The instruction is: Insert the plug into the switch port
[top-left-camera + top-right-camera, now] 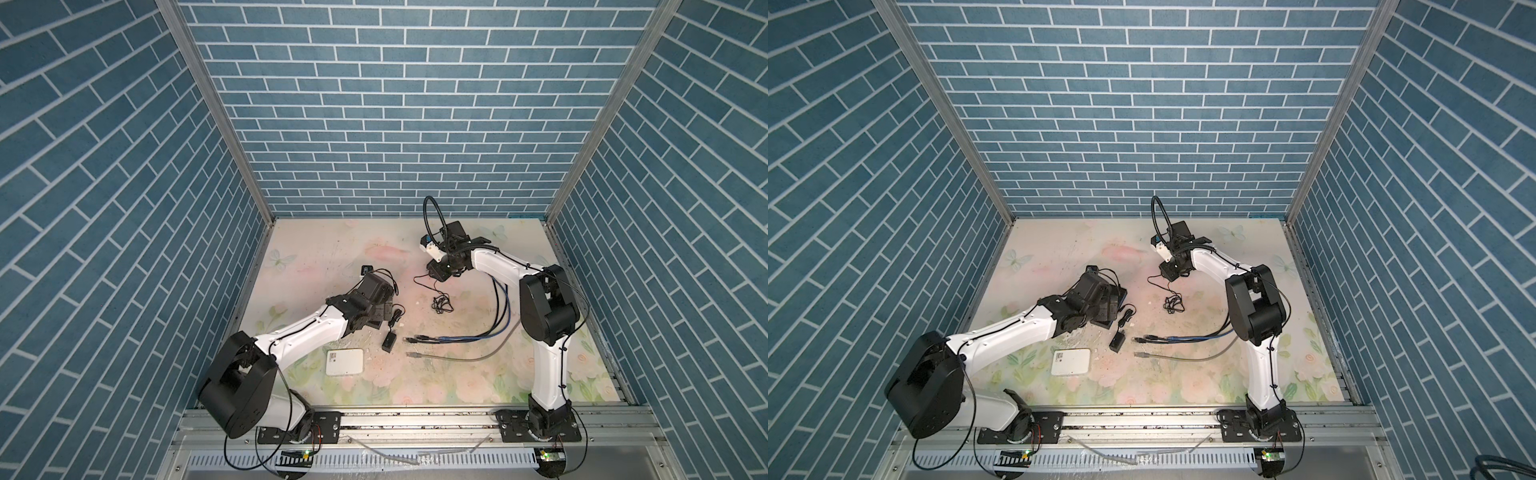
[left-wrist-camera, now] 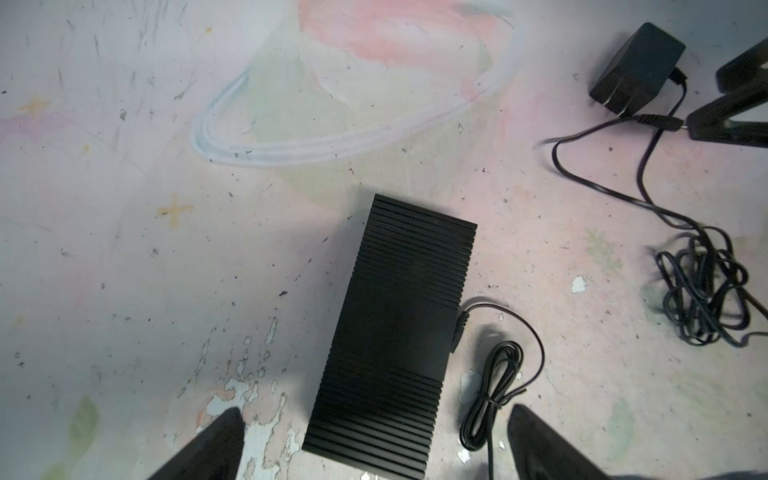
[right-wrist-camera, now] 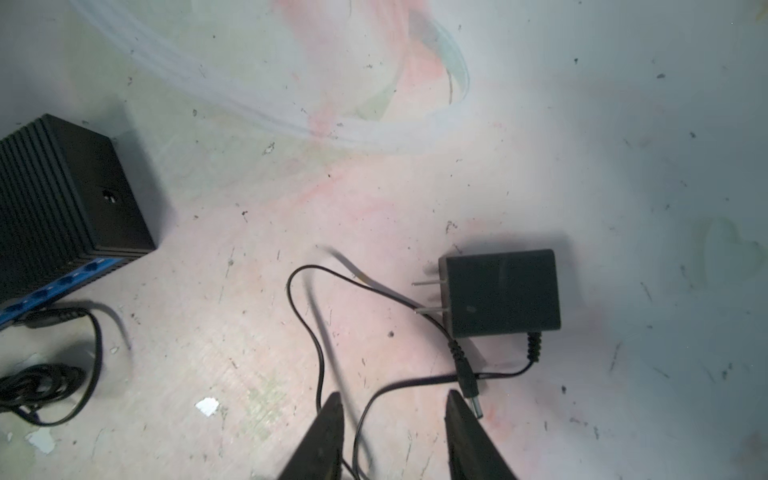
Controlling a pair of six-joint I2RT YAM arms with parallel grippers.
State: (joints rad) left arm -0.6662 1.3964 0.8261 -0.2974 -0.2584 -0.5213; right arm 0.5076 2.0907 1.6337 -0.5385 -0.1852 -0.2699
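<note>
switch [image 3: 62, 195]: cut by edge | cord bundle [image 3: 33, 386]: cut, blurred

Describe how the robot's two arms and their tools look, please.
Both the left arm and right arm have white shells, bulky black joints and thin black cables along them. The left tool and right tool have black, pointed, wedge-shaped fingers.

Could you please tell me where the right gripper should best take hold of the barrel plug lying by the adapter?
Take the barrel plug on its black moulded body, behind the metal tip, the right gripper coming from above, pinching across its width. It lies across the adapter's cord, and a bare tip can probably enter the switch port.
</note>
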